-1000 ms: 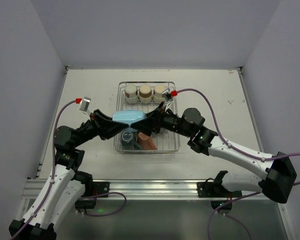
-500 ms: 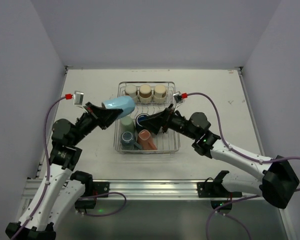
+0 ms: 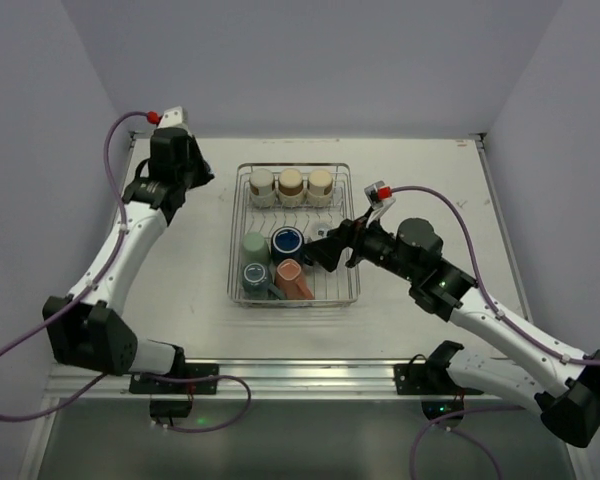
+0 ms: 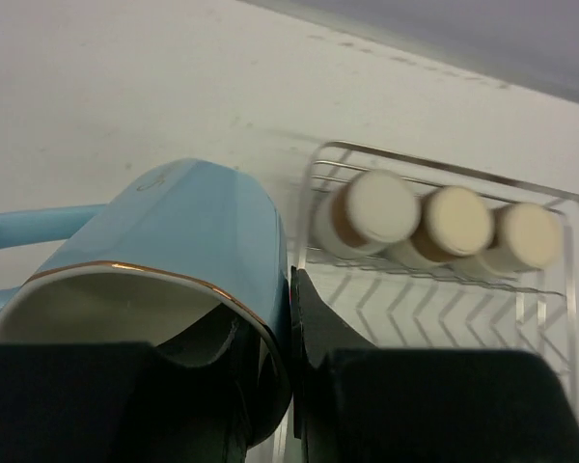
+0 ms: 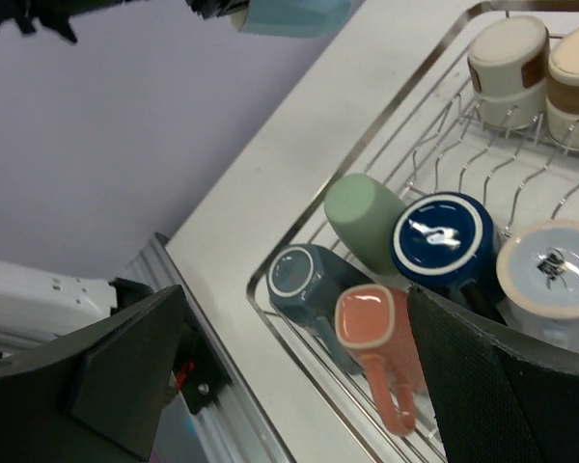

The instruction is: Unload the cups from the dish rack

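The top view looks down from high behind the arm bases, far enough back to take in the whole tabletop (image 3: 430,180), with the rack (image 3: 234,240) at centre frame. The left wrist view sits very close to the blue mug (image 4: 188,241) at its lower left and faces the rack's far end at right. The right wrist view looks obliquely down on the rack's near corner, lower right. All three share the cream cups (image 3: 291,185).
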`<state>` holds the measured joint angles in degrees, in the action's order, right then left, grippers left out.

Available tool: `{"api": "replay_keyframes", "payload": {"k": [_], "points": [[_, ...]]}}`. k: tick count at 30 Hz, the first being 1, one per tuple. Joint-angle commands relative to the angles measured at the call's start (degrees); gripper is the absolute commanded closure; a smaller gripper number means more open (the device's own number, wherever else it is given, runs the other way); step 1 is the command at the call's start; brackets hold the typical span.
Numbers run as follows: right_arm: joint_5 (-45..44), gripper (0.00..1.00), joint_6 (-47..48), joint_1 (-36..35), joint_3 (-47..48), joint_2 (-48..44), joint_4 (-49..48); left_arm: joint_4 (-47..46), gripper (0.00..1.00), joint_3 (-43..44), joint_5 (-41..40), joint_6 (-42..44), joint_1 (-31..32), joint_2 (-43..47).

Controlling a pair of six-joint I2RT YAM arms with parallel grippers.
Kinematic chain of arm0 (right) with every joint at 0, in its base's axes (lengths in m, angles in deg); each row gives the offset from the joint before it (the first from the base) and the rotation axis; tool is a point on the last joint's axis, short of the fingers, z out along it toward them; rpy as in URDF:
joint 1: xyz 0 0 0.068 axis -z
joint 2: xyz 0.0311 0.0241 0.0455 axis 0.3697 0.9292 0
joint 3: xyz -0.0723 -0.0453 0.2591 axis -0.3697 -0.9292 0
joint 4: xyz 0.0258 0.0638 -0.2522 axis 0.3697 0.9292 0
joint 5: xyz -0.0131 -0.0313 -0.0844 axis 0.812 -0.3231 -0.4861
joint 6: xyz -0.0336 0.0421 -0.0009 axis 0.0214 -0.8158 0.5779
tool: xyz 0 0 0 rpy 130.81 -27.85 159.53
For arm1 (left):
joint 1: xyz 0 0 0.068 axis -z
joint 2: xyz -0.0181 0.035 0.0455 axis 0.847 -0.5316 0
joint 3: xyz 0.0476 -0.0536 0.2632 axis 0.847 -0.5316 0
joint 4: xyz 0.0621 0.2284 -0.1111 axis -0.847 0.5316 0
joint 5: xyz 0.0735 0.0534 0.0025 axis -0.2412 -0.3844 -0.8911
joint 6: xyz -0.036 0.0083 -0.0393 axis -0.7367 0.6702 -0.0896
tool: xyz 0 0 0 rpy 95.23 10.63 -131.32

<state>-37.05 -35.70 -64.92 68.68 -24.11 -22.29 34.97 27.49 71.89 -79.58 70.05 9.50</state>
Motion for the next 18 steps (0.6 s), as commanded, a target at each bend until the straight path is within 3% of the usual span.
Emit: {"api": "replay_keyframes", "payload": {"k": [1, 7, 18], "points": [[-2.0, 0.01, 7.0, -0.2, 2.1, -2.7, 11.1, 5.9, 1.00, 8.7, -12.0, 7.5, -3.8, -5.0], [-2.1, 0.01, 9.2, -0.2, 0.0, -4.5, 12.7, 8.9, 1.00, 17.0, -13.8, 9.4, -8.2, -20.9], [-1.6, 0.01, 10.1, -0.2, -0.7, -2.1, 13.2, 13.2, 1.00, 25.8, -10.6, 10.2, -15.9, -37.6]]}}
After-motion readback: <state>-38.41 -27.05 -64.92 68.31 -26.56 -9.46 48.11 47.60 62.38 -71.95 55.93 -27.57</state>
